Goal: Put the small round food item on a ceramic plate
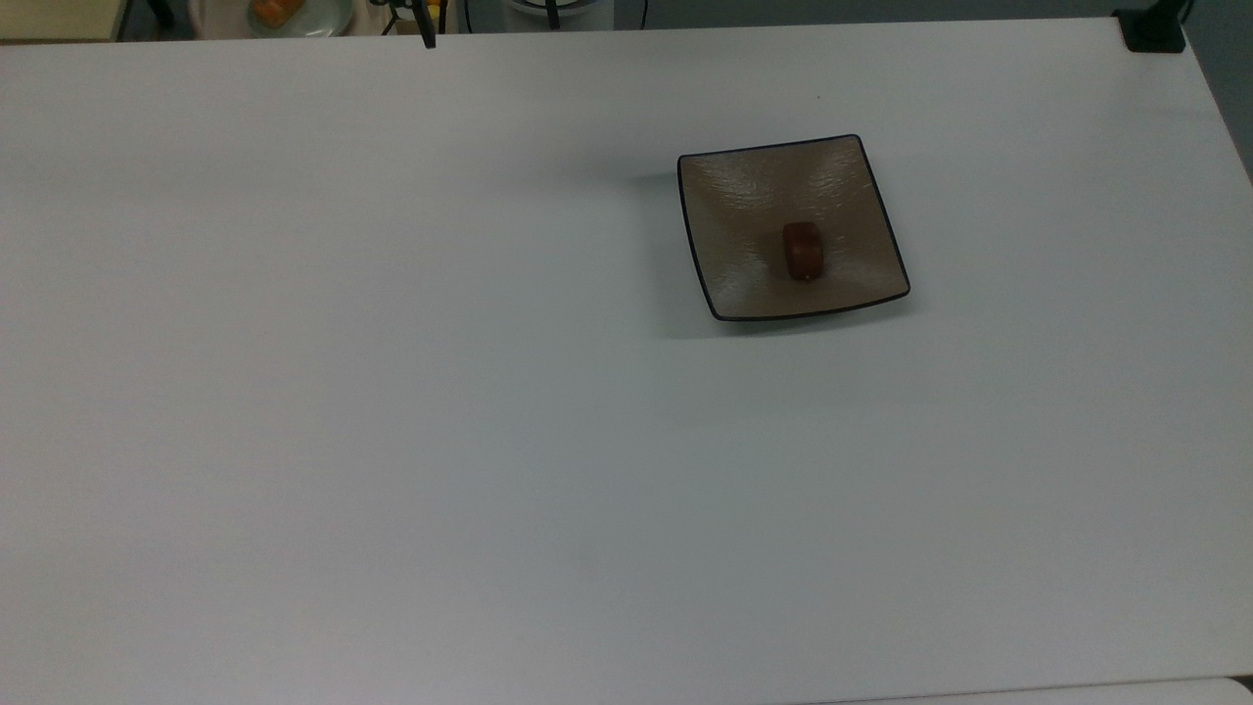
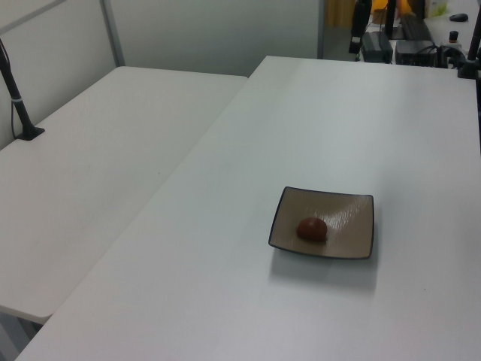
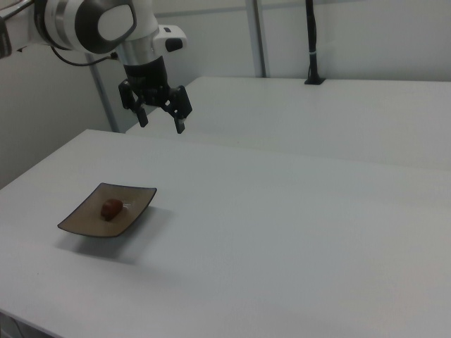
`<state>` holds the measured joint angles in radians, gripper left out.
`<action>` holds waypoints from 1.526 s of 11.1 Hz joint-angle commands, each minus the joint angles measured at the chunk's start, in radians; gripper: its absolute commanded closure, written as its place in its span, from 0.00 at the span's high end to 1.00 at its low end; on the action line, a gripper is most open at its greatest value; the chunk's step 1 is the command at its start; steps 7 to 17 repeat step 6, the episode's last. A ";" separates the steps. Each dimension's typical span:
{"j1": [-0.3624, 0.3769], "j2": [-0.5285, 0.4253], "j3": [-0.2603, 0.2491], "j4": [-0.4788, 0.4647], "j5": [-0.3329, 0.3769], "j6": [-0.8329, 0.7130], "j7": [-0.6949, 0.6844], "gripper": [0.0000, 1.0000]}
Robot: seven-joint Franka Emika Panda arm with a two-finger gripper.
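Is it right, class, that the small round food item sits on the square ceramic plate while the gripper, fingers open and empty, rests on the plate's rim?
One detail is wrong. The gripper does not rest on the rim: the right view shows it open and empty, raised well clear of the ceramic plate. The small round food item does sit on that plate.

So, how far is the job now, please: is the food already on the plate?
Done: the small dark red food item lies in the hollow of the square brown plate, which sits on the white table. In hand: nothing; the gripper hangs open and empty above the table, well away from the plate. Left: nothing visible for the placing itself.
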<state>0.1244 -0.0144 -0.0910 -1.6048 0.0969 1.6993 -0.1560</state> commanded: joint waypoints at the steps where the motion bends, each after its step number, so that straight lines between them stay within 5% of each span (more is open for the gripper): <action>1: 0.027 -0.027 -0.021 -0.043 0.008 0.020 0.052 1.00; 17: 0.021 -0.018 -0.021 -0.041 0.004 0.026 0.047 1.00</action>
